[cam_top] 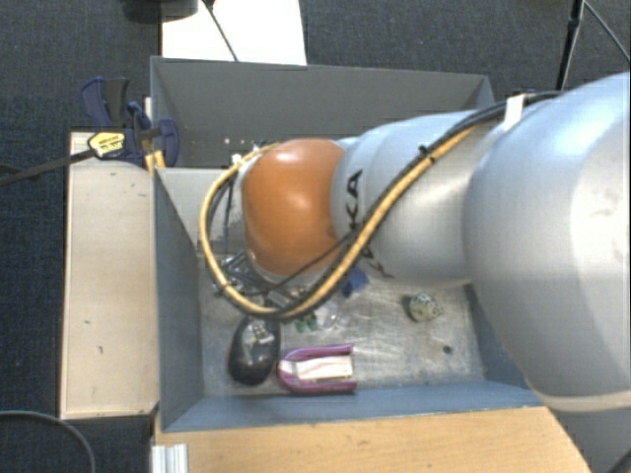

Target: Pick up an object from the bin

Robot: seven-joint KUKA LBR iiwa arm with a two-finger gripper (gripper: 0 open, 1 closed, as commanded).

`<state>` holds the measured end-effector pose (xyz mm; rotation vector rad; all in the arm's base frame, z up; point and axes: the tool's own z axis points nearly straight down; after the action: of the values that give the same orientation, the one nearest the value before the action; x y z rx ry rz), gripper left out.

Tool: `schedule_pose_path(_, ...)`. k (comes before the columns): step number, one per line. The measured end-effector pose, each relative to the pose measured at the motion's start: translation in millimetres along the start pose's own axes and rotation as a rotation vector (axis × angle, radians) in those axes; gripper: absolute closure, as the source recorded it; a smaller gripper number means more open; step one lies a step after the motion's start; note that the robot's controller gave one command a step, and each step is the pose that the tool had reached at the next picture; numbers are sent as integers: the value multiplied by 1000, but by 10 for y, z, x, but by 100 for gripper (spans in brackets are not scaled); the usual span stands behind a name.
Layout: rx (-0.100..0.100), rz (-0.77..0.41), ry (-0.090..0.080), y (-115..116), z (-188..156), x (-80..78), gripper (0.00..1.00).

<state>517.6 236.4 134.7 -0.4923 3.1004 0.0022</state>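
Camera view: my arm (513, 225) comes in from 3 o'clock across the grey bin (296, 97), with its orange wrist cover (291, 205) over the left half of the floor. Under that cover the claw (242, 269) is mostly hidden, and I cannot tell whether it is open or closed. At its 6 o'clock, near the bin's 7 o'clock corner, lies a dark rounded lump (249, 358), smooth and oval. Just beside it, at its 3 o'clock, is a flat purple-rimmed packet (317, 370) with a pale face. A small greenish ball (424, 307) sits well apart at the bin's 4 o'clock.

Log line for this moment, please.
orange wrist cover: over bin left-centre | nearest: black oval thing, purple case | grasp: cannot tell
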Motion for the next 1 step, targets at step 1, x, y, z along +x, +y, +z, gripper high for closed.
schedule_pose_path(1,2,-343,-6,-518,597,-24,0)
